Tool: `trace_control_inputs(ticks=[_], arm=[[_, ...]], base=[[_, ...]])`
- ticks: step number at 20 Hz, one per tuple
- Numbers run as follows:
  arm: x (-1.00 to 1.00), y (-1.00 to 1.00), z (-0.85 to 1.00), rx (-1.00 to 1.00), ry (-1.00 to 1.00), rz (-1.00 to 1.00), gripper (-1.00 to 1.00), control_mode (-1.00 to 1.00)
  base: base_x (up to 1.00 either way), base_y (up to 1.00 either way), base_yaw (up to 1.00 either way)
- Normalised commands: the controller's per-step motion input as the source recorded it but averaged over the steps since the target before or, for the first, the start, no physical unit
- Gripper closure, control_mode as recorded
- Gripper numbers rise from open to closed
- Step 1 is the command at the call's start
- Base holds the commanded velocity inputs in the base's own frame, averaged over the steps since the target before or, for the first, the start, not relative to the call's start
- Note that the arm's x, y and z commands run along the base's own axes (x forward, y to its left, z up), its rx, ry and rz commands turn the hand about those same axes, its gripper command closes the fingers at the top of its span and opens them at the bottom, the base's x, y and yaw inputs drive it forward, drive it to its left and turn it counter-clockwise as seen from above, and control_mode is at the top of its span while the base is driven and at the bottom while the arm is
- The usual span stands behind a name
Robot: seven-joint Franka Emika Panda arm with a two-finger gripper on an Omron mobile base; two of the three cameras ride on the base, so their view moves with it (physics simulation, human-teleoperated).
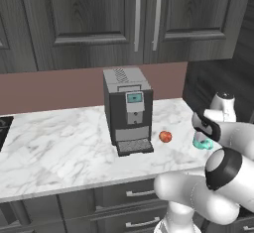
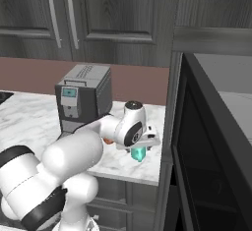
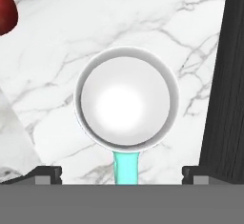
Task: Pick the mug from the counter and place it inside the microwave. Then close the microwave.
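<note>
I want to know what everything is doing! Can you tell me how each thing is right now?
mug: upright on the counter, empty, not grasped.
gripper: open, above the mug, handle between the fingertips.
microwave: door open.
coffee machine: standing on the counter.
red fruit: resting on the counter.
upper cabinets: doors closed.

mug (image 3: 127, 105) top: open | right: cabinet (image 3: 228, 85) wall near | upper-left: red fruit (image 3: 6, 9) apart
</note>
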Motion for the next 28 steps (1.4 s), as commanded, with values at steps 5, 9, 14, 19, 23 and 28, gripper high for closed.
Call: trace_control_inputs(ticks=[5, 9, 14, 19, 23, 28], arm=[[0.04, -0.12, 0.00, 0.00, 0.00, 0.00, -1.00, -1.00], [0.00, -0.12, -0.04, 0.01, 0.00, 0.00, -1.00, -1.00], [0.00, -0.04, -0.14, 0.00, 0.00, 0.00, -1.00, -1.00], [0.00, 0.00, -0.14, 0.00, 0.00, 0.02, -1.00, -1.00], [0.00, 0.00, -0.20, 0.00, 0.00, 0.03, -1.00, -1.00], [0.00, 0.00, -0.12, 0.00, 0.00, 0.02, -1.00, -1.00]], base=[[0.00, 0.00, 0.00], [0.00, 0.00, 0.00], [0.00, 0.00, 0.00], [0.00, 0.00, 0.00], [0.00, 0.00, 0.00], [0.00, 0.00, 0.00]])
